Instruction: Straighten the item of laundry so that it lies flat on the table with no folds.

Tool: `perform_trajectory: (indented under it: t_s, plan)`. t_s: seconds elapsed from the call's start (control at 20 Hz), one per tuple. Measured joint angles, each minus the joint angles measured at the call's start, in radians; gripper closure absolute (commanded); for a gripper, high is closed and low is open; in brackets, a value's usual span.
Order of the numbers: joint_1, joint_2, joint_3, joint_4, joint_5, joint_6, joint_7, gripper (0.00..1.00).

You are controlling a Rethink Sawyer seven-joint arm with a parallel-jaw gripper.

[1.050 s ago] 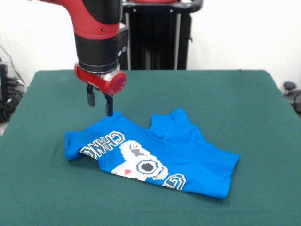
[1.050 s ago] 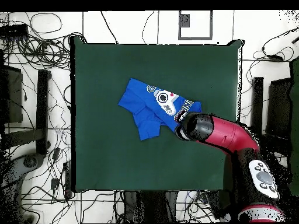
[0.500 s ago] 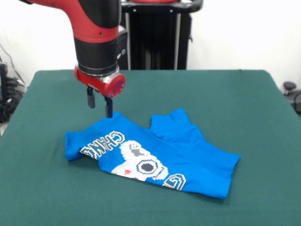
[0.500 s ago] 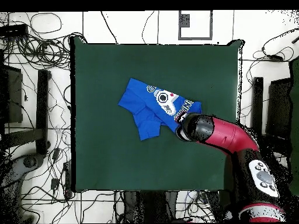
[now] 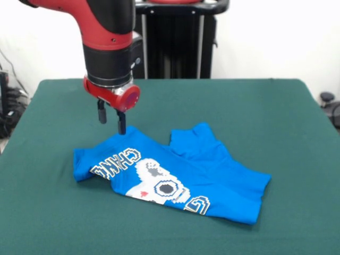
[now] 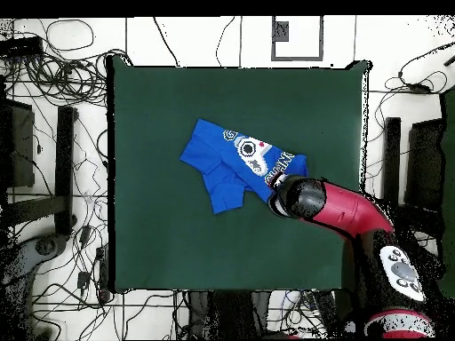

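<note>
End effector, fingers apart, hangs above crumpled T-shirt on table.

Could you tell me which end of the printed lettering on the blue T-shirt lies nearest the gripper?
The white-outlined letters at the picture's left in the front view; the open gripper hangs just behind them, far from the letter at the other end.

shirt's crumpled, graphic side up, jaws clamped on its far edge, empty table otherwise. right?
Not clamped. In the front view the gripper hangs open just above the T-shirt's far edge, jaws apart and holding nothing. The rest stands: the shirt lies crumpled, graphic up, alone on the table.
</note>
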Motion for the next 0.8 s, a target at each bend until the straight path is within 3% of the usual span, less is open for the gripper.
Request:
perform_trajectory:
  t_s: [0.8]
  plan:
    - [0.019, 0.000, 0.000, 0.000, 0.034, 0.000, 0.000, 0.00]
